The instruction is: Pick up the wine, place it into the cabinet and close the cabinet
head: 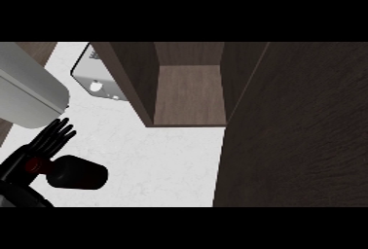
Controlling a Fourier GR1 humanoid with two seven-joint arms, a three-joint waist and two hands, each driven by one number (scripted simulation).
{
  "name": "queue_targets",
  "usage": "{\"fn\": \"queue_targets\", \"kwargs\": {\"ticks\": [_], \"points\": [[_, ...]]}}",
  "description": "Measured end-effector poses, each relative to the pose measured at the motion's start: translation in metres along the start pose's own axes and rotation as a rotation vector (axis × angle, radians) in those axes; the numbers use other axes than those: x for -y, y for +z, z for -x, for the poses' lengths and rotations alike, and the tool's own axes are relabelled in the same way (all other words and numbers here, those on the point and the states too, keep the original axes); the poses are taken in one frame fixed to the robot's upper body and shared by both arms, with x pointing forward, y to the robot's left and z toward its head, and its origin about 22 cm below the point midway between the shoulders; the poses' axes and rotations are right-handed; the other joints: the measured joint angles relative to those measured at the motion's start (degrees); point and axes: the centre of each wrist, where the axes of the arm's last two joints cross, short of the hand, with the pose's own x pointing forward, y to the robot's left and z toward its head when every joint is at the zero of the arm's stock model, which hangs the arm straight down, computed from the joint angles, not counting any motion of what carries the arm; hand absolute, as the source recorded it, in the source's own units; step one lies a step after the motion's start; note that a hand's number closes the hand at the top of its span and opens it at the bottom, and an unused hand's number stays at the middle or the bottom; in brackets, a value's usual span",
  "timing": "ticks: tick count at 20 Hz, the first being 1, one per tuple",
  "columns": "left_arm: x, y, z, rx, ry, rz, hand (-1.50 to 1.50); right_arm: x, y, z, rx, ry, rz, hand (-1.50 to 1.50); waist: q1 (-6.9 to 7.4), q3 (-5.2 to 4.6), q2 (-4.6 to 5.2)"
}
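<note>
1. So far, little of the task looks done: the wine bottle [78, 175] is at the lower left of the frame, low over or on the white counter [158, 160], well apart from the cabinet [191, 92] at upper centre.
2. Only one hand [43, 146] shows, at the lower left edge. It appears to be the left hand, judging by its place in the frame, and the right hand is out of view.
3. The fingers [57, 131] of that hand point up and to the right, nearly straight and spread a little. They do not look curled round anything.
4. The bottle is a dark, rounded shape just beside and below the hand, with a small red spot where it meets the palm. Whether the hand touches it, props it or has any hold on it cannot be told from this angle.
5. The cabinet stands open, its wooden inside bare as far as can be seen. Its dark door [295, 131] fills the right side of the frame.
6. A grey object stands at the upper left, and a white appliance [97, 73] sits behind the cabinet's left wall.
7. Left to do, by my reading: secure the bottle, carry it into the cabinet, then swing the door shut.
</note>
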Motion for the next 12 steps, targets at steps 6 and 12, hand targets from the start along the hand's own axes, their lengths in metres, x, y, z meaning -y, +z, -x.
{"fn": "queue_targets", "kwargs": {"ticks": [6, 12], "points": [[-0.002, -0.001, 0.031, -0.053, -0.012, -0.030, -1.50, 0.004, 0.000, -0.001, 0.010, 0.018, 0.008, -1.50, -0.09, -0.01, 0.05], [0.001, 0.005, 0.058, -0.102, -0.025, -0.051, -1.50, 0.004, -0.002, -0.001, 0.016, 0.021, 0.000, -1.50, -0.21, -0.04, 0.08]]}}
